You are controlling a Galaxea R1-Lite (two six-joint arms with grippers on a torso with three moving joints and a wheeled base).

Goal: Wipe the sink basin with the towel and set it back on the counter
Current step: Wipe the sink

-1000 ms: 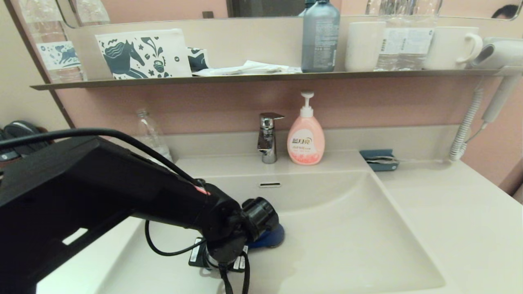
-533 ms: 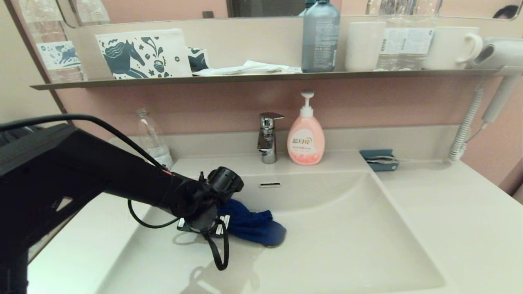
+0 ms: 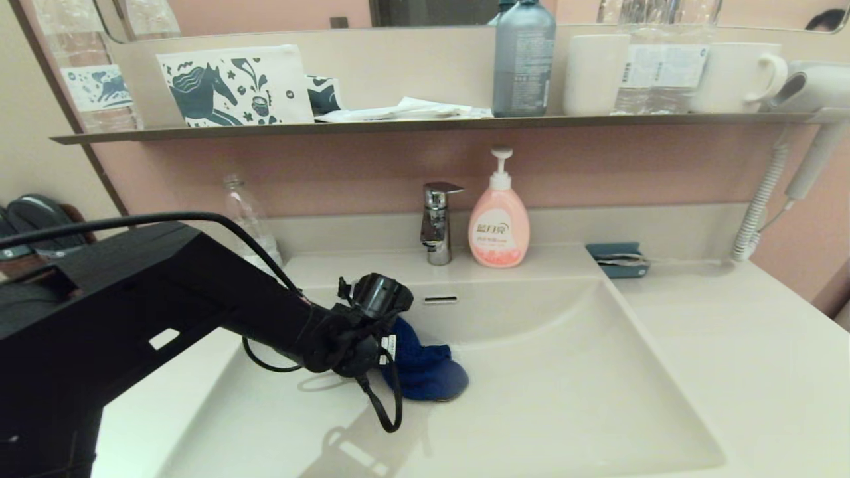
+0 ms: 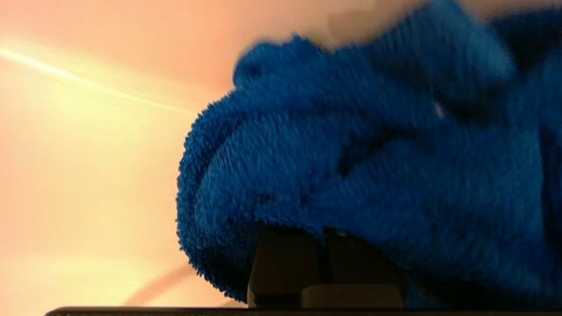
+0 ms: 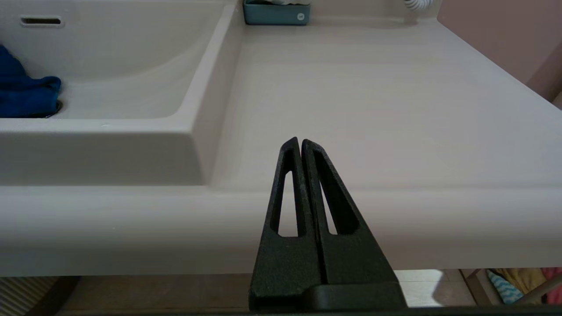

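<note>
Towel lies bunched on the floor of the sink basin, over the drain area, with the left hand closed on a fold of it; in the left wrist view the blue terry spills over the dark fingers, so the grip looks firm, though the fingertips are buried in cloth. Wiping seems to be the step in hand, and doing it well likely means keeping the cloth pressed flat against the basin floor and dragging it in broad strokes, not lifting it into a ball that only touches at one spot. The basin's right half and its front slope look unwiped and open, with nothing in the way. Toward the back, the faucet and the pink soap bottle stand just beyond the basin's rear edge, so strokes there should stop short. The right hand, fingers pressed together and holding nothing, is parked at the front edge of the worktop, whose broad bare stretch right of the basin offers room for setting the towel down
</note>
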